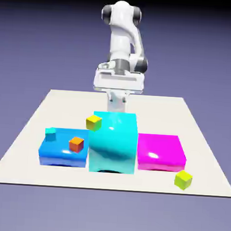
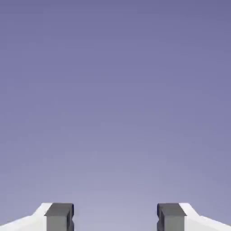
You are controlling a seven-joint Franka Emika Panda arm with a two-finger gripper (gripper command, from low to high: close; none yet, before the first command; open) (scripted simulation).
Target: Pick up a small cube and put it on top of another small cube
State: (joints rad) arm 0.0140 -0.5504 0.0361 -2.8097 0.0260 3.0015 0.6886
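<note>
Going from the exterior view's left to its right, we first see a small cyan cube [image 1: 50,134] at the far left part of a low, glossy blue block [image 1: 62,155]. A small orange cube [image 1: 76,144] shows against the same block, over toward its right side; we cannot tell whether either cube touches it. Next we find a small golden-yellow cube [image 1: 94,123], overlapping the upper left edge of the big cyan block [image 1: 113,141] in our view, though we cannot tell what carries it. That cyan block stands in the middle, taller than the blocks on either side of it.

Behind it we see the white arm [image 1: 121,41] with its hand raised, in full view above the block. In the hand view we see the tool [image 2: 115,217] open, its two grey tips well apart at the bottom edge. It has hold of nothing; only the blue-violet backdrop [image 2: 115,113] shows between and beyond the tips.

Right of the cyan block we have the low, glossy magenta block [image 1: 161,151]. Farthest right, we see the lime yellow-green cube [image 1: 183,180] on the pale counter [image 1: 201,161], near the magenta block's front right corner and close to the counter's front edge.
</note>
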